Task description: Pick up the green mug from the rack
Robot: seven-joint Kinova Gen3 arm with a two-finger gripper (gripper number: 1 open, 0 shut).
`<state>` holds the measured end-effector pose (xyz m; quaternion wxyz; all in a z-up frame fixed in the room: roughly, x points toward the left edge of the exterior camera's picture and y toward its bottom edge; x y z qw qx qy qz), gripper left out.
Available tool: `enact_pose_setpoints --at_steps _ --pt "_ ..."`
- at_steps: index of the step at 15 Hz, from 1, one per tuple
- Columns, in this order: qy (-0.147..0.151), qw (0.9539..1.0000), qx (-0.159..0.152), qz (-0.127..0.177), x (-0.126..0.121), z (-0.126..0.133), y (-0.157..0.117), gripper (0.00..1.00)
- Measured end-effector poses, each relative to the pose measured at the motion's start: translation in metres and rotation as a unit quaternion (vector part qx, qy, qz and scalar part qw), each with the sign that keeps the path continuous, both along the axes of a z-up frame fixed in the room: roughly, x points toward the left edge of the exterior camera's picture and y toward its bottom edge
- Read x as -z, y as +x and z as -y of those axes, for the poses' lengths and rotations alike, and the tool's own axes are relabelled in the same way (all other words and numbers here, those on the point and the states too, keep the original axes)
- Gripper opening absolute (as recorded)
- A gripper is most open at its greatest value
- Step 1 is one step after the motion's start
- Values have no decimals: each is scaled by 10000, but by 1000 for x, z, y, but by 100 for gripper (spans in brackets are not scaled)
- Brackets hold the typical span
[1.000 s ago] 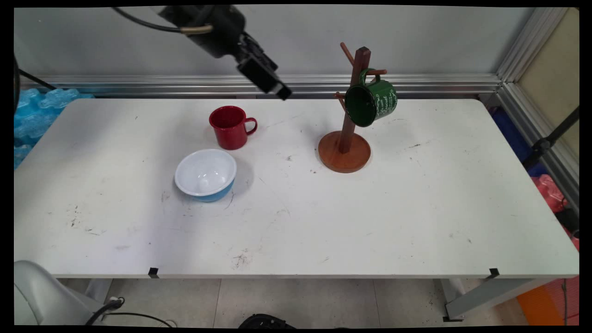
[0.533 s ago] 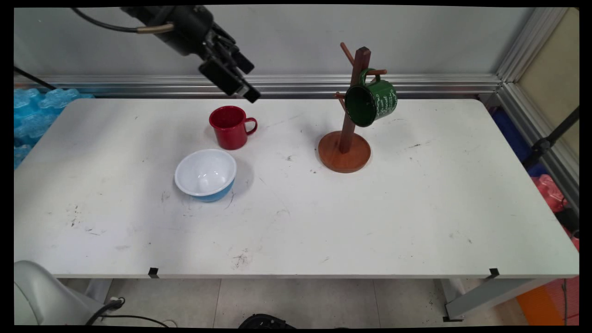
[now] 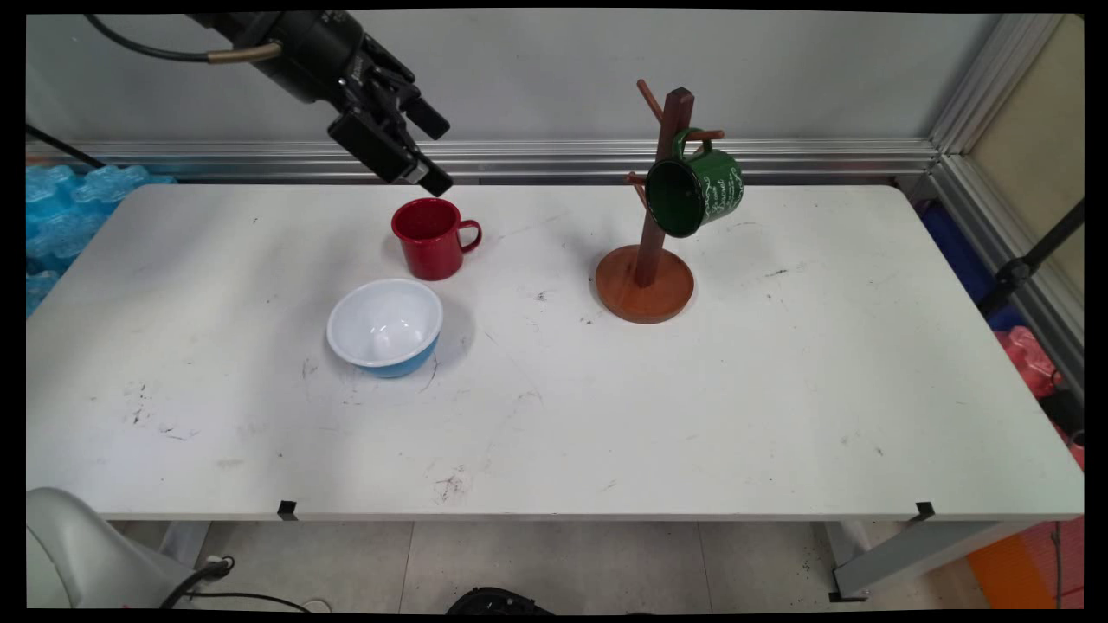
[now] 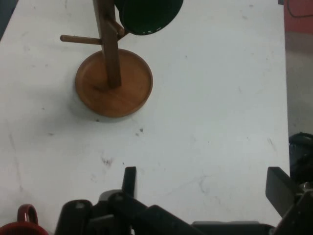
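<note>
claw (image 3: 428,147) raised above the table's (image 3: 692,398) far left part, fingers apart, holding nothing. nearest, just below it, an upright red mug (image 3: 430,238), handle to the right. nearer still, a white bowl with blue outside (image 3: 384,326). well to the right, a wooden mug tree (image 3: 646,260) carrying a green mug (image 3: 695,192) hung by its handle.

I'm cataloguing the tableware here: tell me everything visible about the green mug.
The green mug looks like dark green enamel with white lettering on its side. It hangs by its handle from an upper peg of the wooden mug tree, tilted with its dark mouth facing the camera and downward, clear of the table. Nothing else touches it.
</note>
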<state>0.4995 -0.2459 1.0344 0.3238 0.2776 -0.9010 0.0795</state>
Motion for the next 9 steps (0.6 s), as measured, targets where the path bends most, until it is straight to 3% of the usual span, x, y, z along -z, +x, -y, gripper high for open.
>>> enact_pose_setpoints --at_steps 9 --pt "-7 9999 108 11 -2 -3 9 100"
